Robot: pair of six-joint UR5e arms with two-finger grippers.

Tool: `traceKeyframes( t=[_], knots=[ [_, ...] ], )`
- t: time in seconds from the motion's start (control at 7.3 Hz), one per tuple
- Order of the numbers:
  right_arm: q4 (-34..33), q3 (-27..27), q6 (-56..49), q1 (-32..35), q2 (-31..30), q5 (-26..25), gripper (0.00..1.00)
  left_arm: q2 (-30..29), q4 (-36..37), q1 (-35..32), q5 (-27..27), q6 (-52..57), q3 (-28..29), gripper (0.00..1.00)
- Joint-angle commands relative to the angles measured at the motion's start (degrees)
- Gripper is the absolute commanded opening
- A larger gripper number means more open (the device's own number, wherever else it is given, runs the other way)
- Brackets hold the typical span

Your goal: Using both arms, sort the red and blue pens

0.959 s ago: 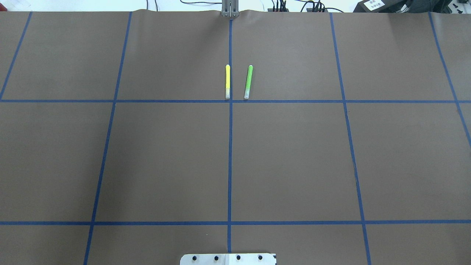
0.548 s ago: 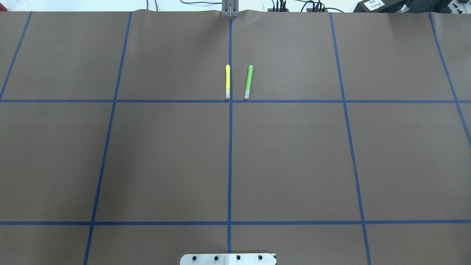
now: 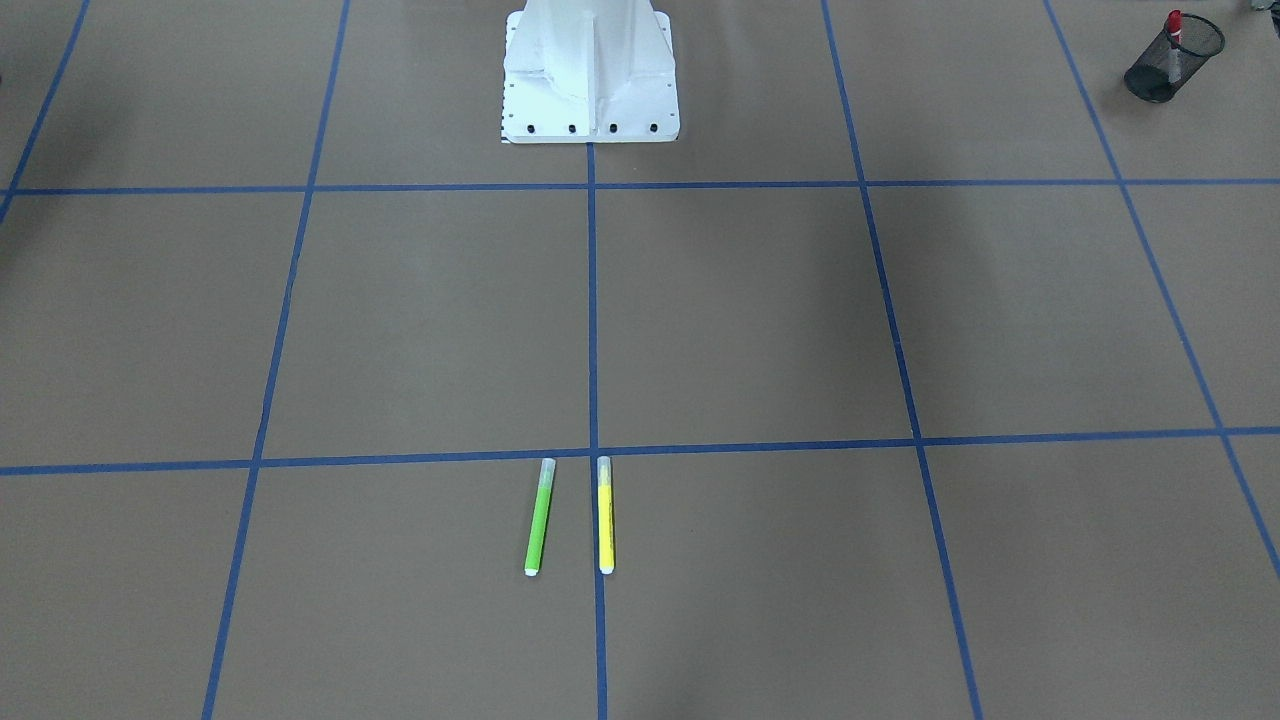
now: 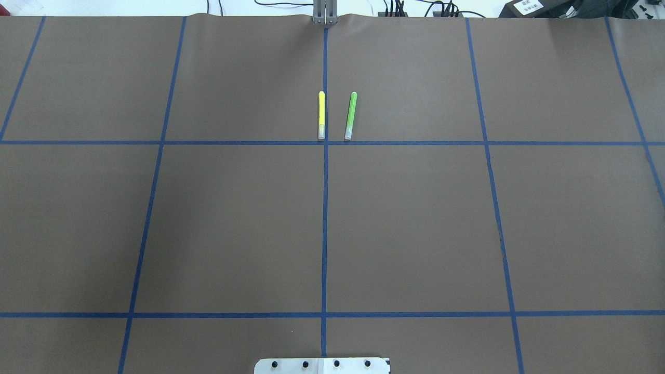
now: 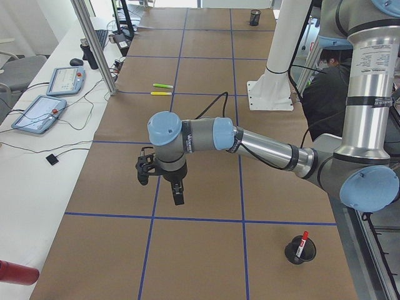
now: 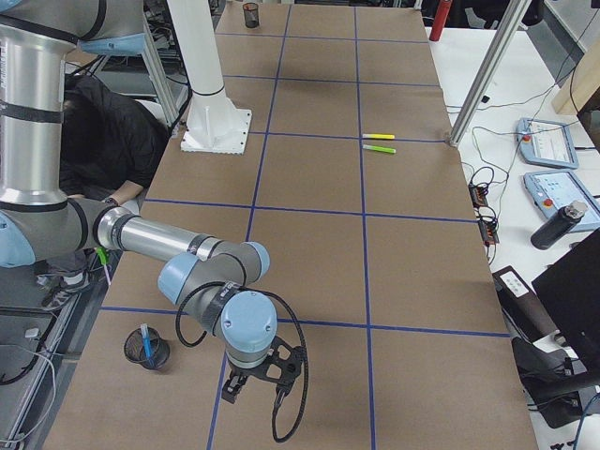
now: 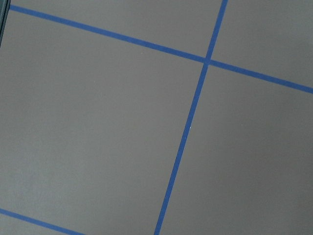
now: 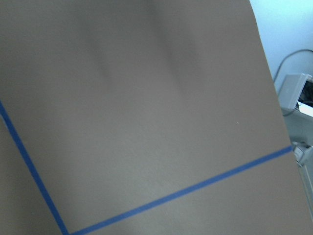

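The red pen stands in a black mesh cup at the table's corner on my left side; in the exterior left view the red pen sits in that cup. The blue pen stands in another black cup on my right side. My left gripper hangs over bare table, away from the red pen's cup. My right gripper hovers beside the blue pen's cup. Both show only in side views, and both are open.
A lime-green marker and a yellow marker lie side by side near the far middle. The white pedestal stands at my base. A person sits behind the robot. Tablets lie on the side bench.
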Motion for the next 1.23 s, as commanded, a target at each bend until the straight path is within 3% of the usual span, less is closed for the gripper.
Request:
traceKeyframes(
  t=[0.0,0.27,0.55,0.68,1.1],
  knots=[
    [4.5,0.3,2.2,-3.0,1.8,6.0,1.00,-0.5,-13.5,1.3,0.0,-2.2,6.5,1.00],
    [10.3,0.4,13.7,-8.7,4.9,5.9,1.00,-0.5,-20.6,1.7,0.1,-4.7,10.1,1.00],
    [18.2,0.4,21.5,-15.3,7.1,3.5,1.00,-0.5,-21.3,2.1,0.1,-4.6,10.1,1.00],
    [18.3,0.5,22.6,-17.5,8.1,0.8,1.00,-0.5,-23.5,2.1,0.2,-4.6,10.2,1.00],
    [17.9,0.9,23.2,-18.1,9.5,2.2,1.00,-0.5,-25.1,3.1,0.3,-5.2,10.0,1.00]
  ],
)
